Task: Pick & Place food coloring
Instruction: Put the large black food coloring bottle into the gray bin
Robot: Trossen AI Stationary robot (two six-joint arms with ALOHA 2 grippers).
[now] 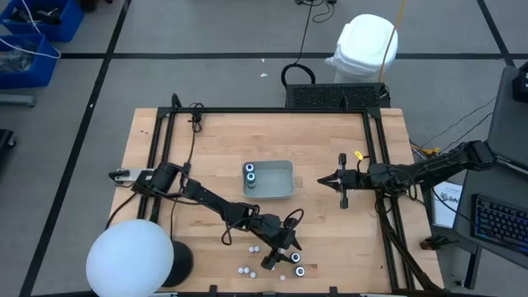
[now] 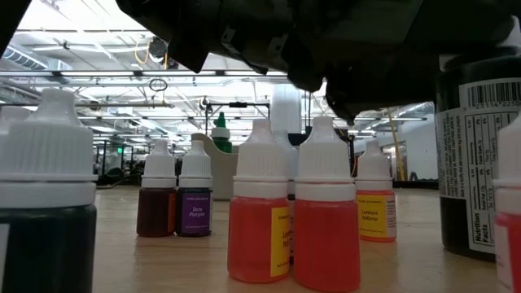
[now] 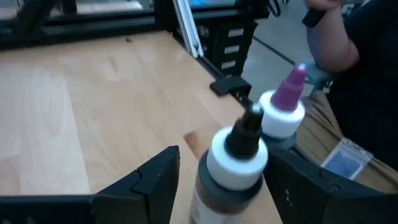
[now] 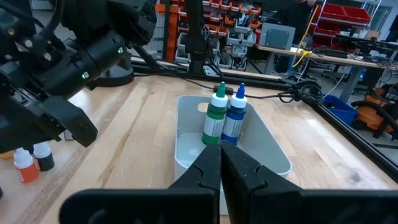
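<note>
A dark food coloring bottle (image 3: 231, 163) with a white collar and black tip stands upright on the wooden table near its front edge. My left gripper (image 3: 222, 155) is open, one finger on each side of this bottle, with a gap showing at one finger. A bottle with a purple tip (image 3: 283, 107) stands just behind it. In the high view my left gripper (image 1: 287, 252) is over the bottles (image 1: 297, 264) at the near edge. My right gripper (image 4: 221, 167) is shut and hovers right of the grey tray (image 1: 280, 183). In the tray stand a green bottle (image 4: 216, 118) and a blue one (image 4: 236, 118).
Several small bottles with white caps stand in a loose group at the near edge (image 1: 247, 270); the low view shows red (image 2: 326, 224), yellow (image 2: 375, 203) and purple (image 2: 195, 203) ones. A white lamp globe (image 1: 130, 257) sits at the near left. A person (image 3: 354, 37) is beyond the table's edge.
</note>
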